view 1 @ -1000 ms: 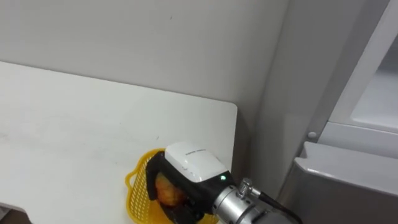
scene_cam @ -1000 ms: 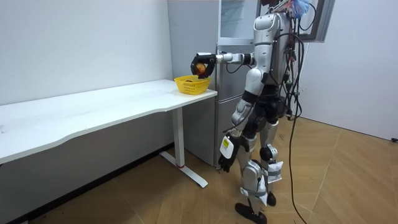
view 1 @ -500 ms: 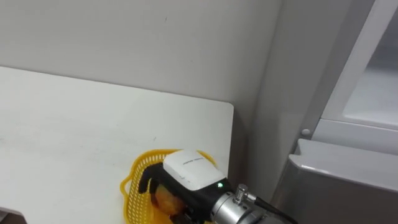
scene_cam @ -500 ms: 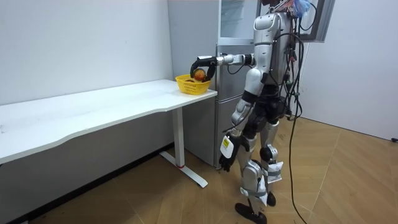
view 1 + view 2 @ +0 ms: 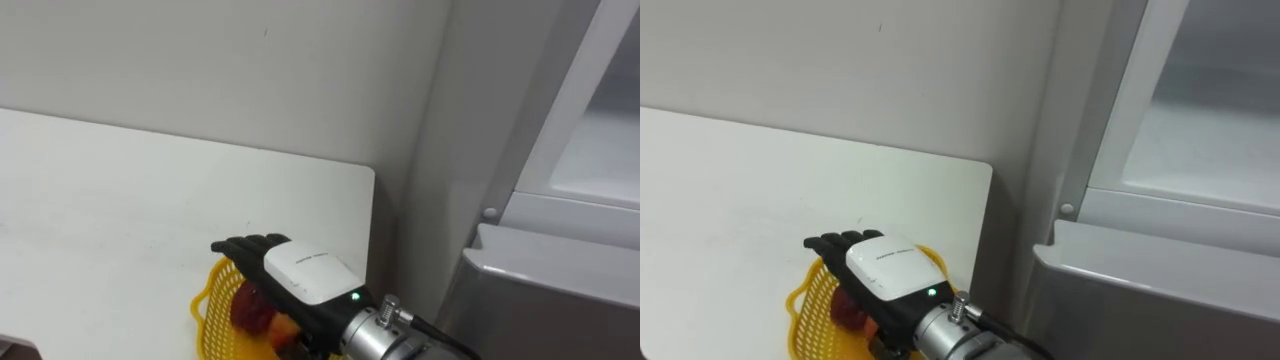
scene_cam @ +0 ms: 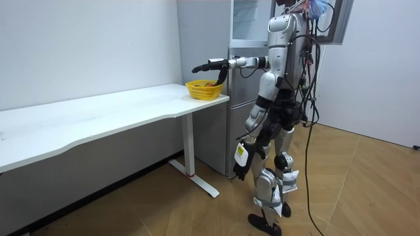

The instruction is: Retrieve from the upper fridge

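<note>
Right hand (image 5: 298,274) hovers over the yellow basket (image 5: 206,300) at the table's (image 5: 120,200) right end, fingers straight and close together. The fruit (image 5: 252,308) lies in the basket. Left hand (image 6: 239,164) hangs beside the thigh.

I see a yellow mesh basket (image 5: 204,300), red-and-orange fruit (image 5: 251,308), a white counter (image 5: 120,190) and a grey fridge (image 5: 540,295).

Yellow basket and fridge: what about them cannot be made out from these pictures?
Yellow basket: in the eye views the bottom edge cuts off its near part, and the right hand covers its right side.
Fruit: partly under that hand; kind and number unclear; too small in the room view.
Fridge: top and right edges cut off the upper compartment; its contents cannot be seen.
</note>
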